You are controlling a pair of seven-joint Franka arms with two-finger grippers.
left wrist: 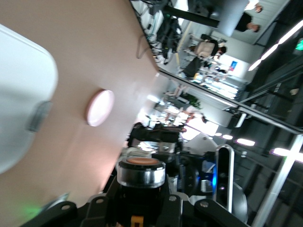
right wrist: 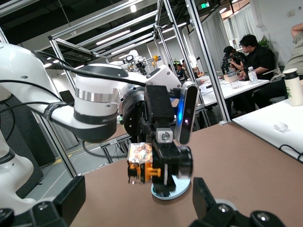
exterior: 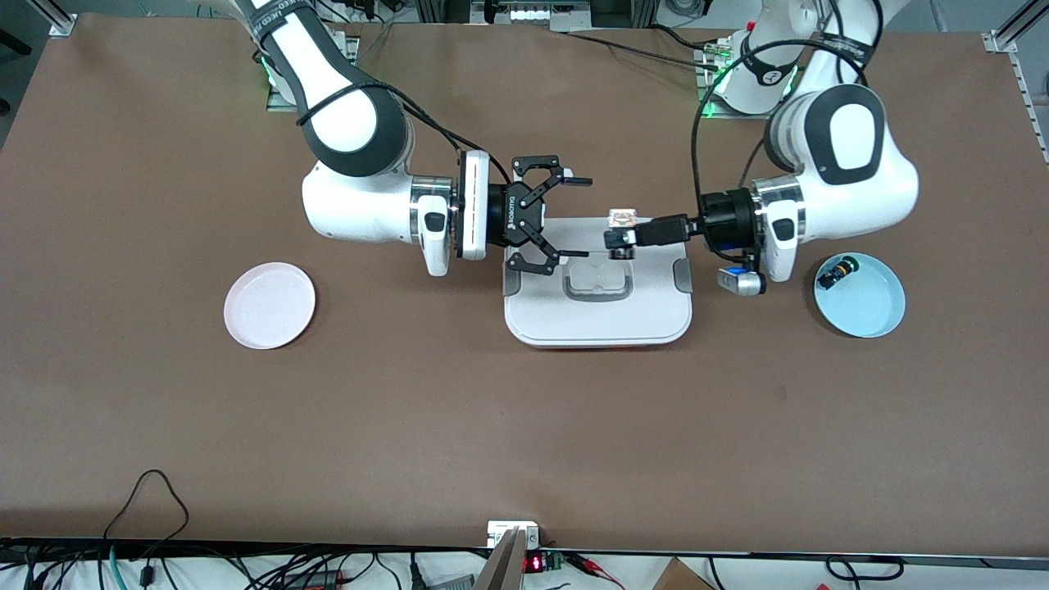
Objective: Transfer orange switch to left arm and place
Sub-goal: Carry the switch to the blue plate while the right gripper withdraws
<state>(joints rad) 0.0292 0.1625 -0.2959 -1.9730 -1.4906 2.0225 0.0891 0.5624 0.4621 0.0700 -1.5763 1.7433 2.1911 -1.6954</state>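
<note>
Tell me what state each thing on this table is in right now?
Orange switch: held up over the box.
Left gripper: shut on the switch.
Right gripper: open, over the box.
Box: lid on.
Pink plate: empty.
Blue plate: holds a small green-capped part.

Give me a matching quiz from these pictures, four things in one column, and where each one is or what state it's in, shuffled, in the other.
Things:
1. orange switch
2. right gripper
3. pink plate
4. green-capped part

States or places:
A. lying in the blue plate
B. bare, toward the right arm's end of the table
C. held in the left gripper above the box
D. open, over the box's edge, facing the switch

Pairs: 1-C, 2-D, 3-B, 4-A
</note>
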